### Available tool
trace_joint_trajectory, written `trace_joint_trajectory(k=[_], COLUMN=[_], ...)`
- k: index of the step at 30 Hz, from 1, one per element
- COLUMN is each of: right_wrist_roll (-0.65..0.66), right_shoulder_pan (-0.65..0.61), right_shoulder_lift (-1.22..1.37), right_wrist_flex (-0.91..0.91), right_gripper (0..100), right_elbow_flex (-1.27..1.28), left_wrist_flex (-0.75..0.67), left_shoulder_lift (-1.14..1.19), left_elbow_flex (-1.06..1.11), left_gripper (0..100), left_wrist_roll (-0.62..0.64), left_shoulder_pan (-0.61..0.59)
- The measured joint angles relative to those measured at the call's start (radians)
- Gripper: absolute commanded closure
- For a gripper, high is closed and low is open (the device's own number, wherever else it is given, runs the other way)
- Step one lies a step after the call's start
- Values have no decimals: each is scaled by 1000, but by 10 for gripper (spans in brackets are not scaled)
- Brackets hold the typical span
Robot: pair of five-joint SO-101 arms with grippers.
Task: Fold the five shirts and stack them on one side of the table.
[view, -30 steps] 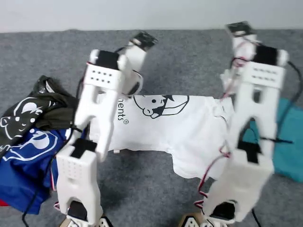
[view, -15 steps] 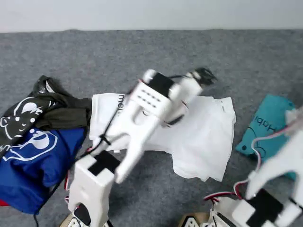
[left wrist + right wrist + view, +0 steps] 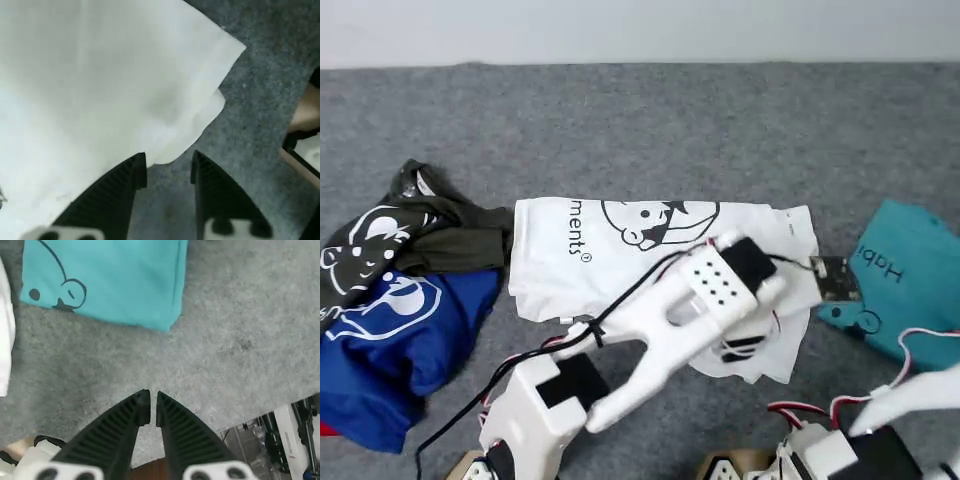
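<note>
White shirt (image 3: pixel 650 260) spread at centre of surface (image 3: pixel 620 130) | left tool (image 3: pixel 167 165) narrowly parted, empty, at shirt's 5 o'clock hem corner | judged best: bite past hem, lift low, fold toward 10 o'clock

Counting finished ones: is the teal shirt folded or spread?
Folded: the teal shirt lies as a compact block with straight, doubled edges.
</note>
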Motion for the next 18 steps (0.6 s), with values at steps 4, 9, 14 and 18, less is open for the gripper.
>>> trace_joint_trajectory(k=[4, 9, 14, 18], right_wrist_roll=[3, 3, 3, 3], right_shoulder_pan=[23, 28, 28, 26], right_shoulder_lift=[0, 0, 0, 0], right_wrist_flex=[0, 0, 0, 2], right_gripper=[958, 958, 958, 958], right_elbow_flex=[0, 0, 0, 0], left_wrist_flex=[-83, -195, -285, -331], left_shoulder_lift=[0, 0, 0, 0], left_elbow_flex=[83, 183, 244, 261], left_gripper=[840, 841, 844, 852], left_wrist_roll=[0, 5, 5, 5], left_shoulder_pan=[26, 21, 23, 23])
